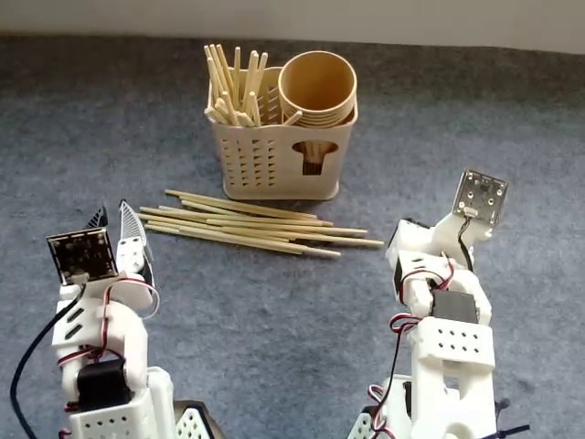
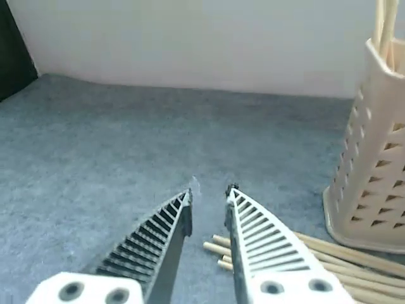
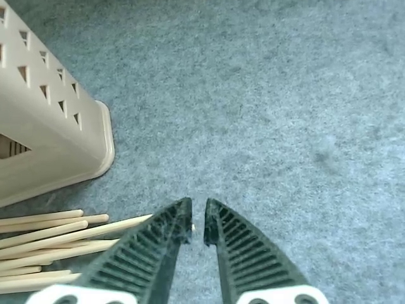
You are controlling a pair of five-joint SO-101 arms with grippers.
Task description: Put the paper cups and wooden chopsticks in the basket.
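Chopsticks lie loose in a heap on the worktop just in front of the basket, which already holds the stacked paper cups in one compartment and a standing bundle in the other, so we judge that this heap is all that remains. We see the left gripper, slightly open and empty, near one end and the right gripper, nearly closed on nothing, near the other, probably so each can work its own side.
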